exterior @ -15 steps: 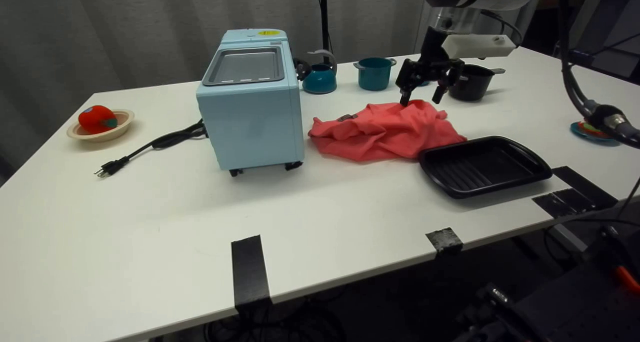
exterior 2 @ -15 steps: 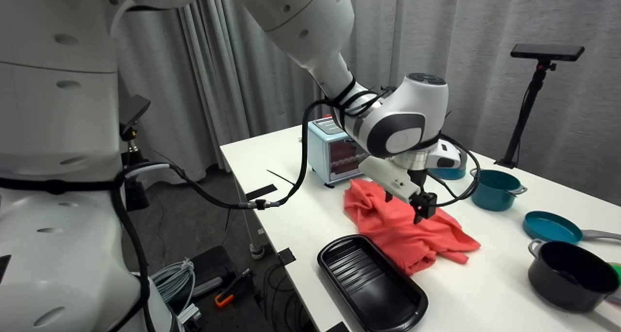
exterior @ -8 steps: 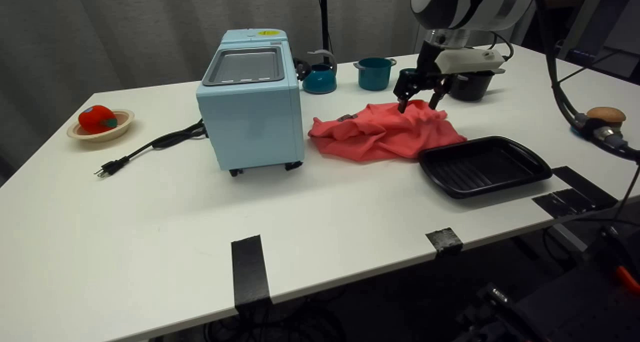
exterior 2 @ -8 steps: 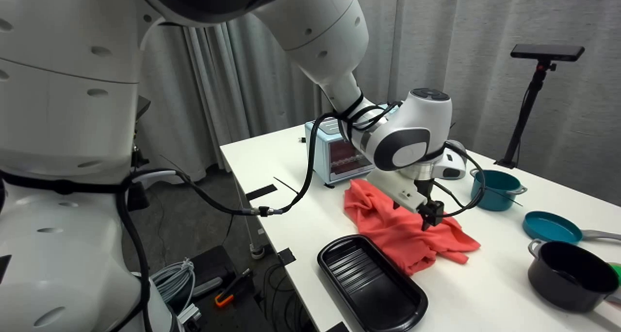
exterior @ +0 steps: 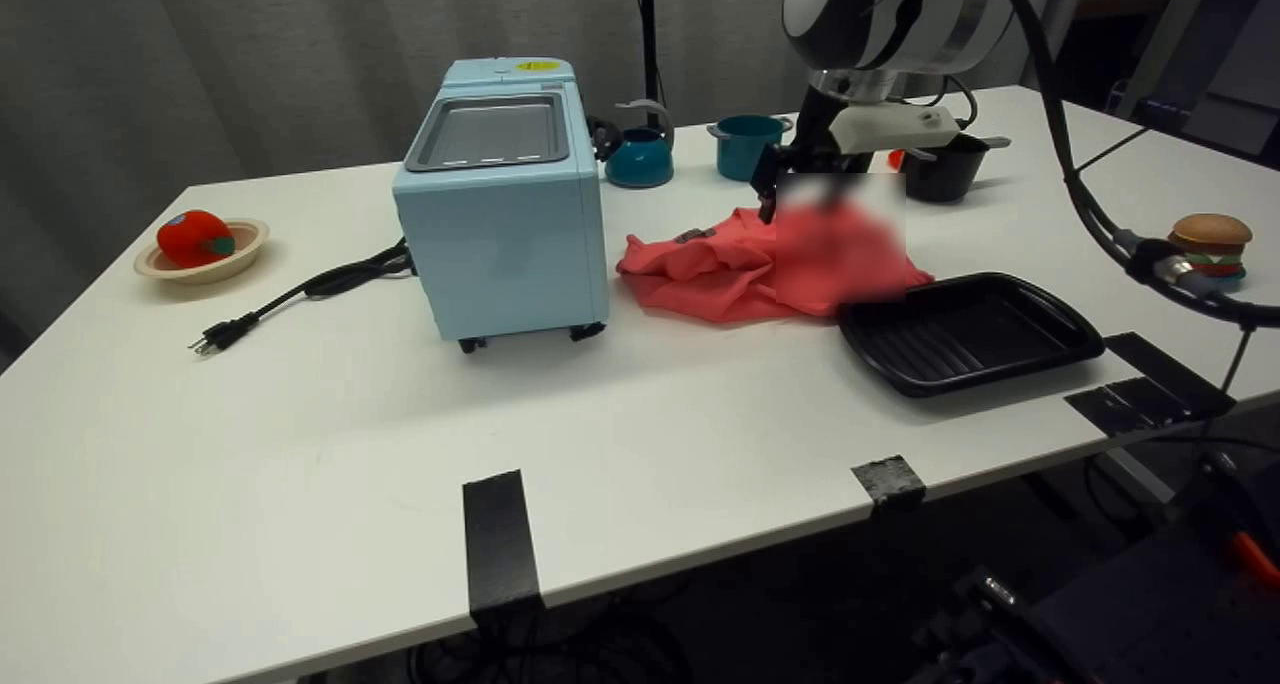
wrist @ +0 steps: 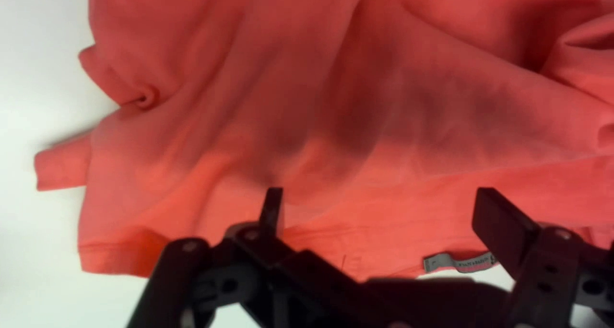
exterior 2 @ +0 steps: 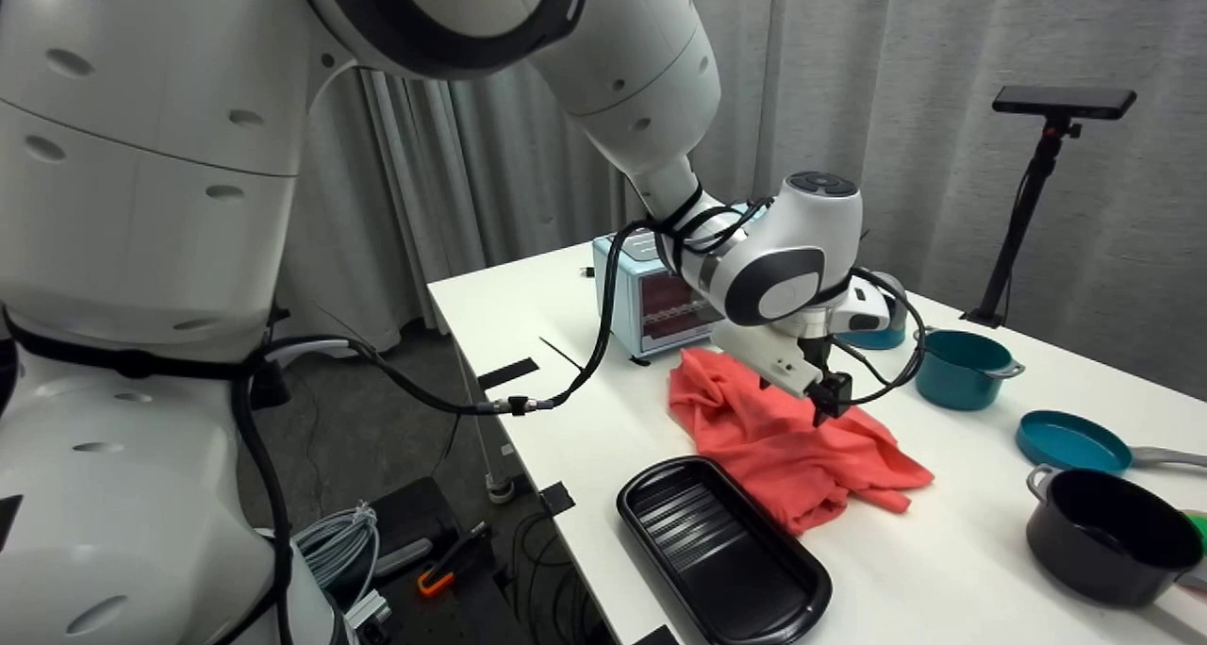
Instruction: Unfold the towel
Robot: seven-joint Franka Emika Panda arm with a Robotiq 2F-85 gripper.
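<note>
The towel, a crumpled red-coral cloth [exterior: 700,279], lies bunched on the white table, also seen as a red heap [exterior 2: 754,438] in an exterior view. In the wrist view the towel [wrist: 307,126] fills most of the picture, with folds, a loose tab at its left edge and a grey label [wrist: 458,262] near its lower edge. My gripper [wrist: 380,196] stands wide open above it, nothing between the fingers. From outside, the gripper [exterior 2: 792,402] hovers over the towel's back part; whether its tips touch cloth I cannot tell. One exterior view is blurred around the gripper [exterior: 800,206].
A black grill pan [exterior: 975,339] adjoins the towel's near side. The light blue toaster oven [exterior: 510,254] stands beside it. Behind are a teal kettle [exterior: 640,159], a teal pot [exterior 2: 960,372], a teal frying pan [exterior 2: 1070,440] and a dark pot [exterior 2: 1108,537].
My open gripper came down a little over the towel, then shifted toward the toaster oven and slightly back up. The towel has not visibly moved.
</note>
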